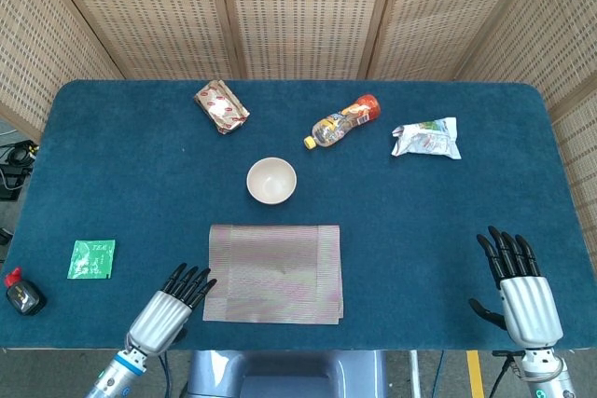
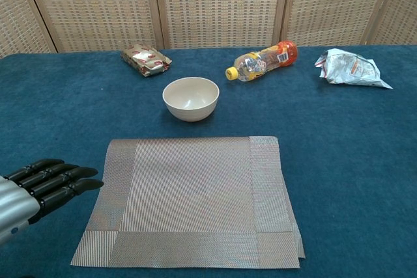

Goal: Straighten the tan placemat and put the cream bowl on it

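On the blue table [image 1: 140, 174], items as follows.

Placemat [image 1: 273, 272]: tan, woven, lying flat near the front edge at the middle. Its right side shows a doubled edge at the near corner in the chest view [image 2: 195, 196], as if a layer sits slightly askew beneath. Nothing rests on it.

Bowl [image 1: 271, 181]: cream, upright, empty, standing on the cloth just behind the placemat's far edge, apart from it; in the chest view [image 2: 190, 98] it sits a little left of the mat's centre line.

Left hand [image 1: 173, 302]: at the front of the table, just beside the placemat's near left corner, palm down, fingers straight and held close together, holding nothing. From the chest view [image 2: 39, 187] the dark fingertips point toward the mat's left edge and the foremost reaches just over it; whether the hand touches the cloth cannot be told.

Right hand [image 1: 520, 286]: at the front right of the table, well apart from the mat, fingers extended and slightly fanned, thumb out to the side, holding nothing. Seen only from the head camera.

Other items, far side of the table: snack packet [image 1: 221, 106], red and tan, at the left; plastic bottle [image 1: 342, 121], lying on its side, yellow cap toward the bowl, orange label; silver bag [image 1: 426, 138], crumpled, at the right.

Front left: green sachet [image 1: 91, 259], flat on the cloth; small black object with a red tip [image 1: 19, 291] at the table's edge.
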{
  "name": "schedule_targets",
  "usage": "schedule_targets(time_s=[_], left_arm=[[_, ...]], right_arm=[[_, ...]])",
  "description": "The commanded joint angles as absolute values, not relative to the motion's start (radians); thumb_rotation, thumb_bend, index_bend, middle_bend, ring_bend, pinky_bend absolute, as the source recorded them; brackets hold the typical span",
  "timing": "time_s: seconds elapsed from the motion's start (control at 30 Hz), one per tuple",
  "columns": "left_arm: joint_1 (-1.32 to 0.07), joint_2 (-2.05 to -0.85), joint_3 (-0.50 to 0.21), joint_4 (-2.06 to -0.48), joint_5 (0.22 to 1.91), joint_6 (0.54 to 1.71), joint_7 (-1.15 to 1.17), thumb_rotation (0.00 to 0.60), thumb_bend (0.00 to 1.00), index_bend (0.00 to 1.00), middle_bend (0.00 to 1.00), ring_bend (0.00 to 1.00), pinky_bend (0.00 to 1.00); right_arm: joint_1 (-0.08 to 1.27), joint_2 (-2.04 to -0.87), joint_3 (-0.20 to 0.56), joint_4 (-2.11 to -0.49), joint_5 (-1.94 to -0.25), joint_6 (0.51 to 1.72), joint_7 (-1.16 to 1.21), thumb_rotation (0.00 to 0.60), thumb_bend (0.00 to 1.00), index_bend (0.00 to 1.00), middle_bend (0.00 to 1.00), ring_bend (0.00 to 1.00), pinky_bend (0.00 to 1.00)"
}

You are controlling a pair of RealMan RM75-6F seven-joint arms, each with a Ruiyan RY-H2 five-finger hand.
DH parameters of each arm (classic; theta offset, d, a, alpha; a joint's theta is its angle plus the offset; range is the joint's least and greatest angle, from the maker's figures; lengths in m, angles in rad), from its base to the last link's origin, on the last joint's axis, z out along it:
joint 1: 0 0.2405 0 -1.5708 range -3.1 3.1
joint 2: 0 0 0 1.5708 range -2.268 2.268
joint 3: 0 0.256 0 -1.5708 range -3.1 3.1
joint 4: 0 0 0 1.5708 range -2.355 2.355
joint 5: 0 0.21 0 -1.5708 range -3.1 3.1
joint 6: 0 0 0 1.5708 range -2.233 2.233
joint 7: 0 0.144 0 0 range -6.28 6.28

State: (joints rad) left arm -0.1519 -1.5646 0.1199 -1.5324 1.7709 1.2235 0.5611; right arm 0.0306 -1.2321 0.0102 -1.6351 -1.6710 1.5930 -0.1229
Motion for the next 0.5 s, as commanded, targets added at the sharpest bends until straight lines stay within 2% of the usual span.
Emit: schedule_targets(time_s=[0.03, 0.5], left_arm=[[-0.156, -1.58, 0.121, -1.515, 1.764, 1.218, 0.559, 0.6, 0.08, 0.03, 0.0, 0.0, 0.0], [-0.186, -1.65, 0.094, -1.464, 1.75, 1.214, 0.564, 0.6, 0.1, 0.07, 0.0, 0.0, 0.0]], right_arm=[[0.03, -1.232, 0.01, -1.635, -1.673, 1.594, -0.123, 0.6, 0.17, 0.0, 0.0, 0.0, 0.0], [0.031, -1.233, 0.009, -1.636, -1.671, 1.589, -0.122, 0.6, 0.17, 0.0, 0.0, 0.0, 0.0]])
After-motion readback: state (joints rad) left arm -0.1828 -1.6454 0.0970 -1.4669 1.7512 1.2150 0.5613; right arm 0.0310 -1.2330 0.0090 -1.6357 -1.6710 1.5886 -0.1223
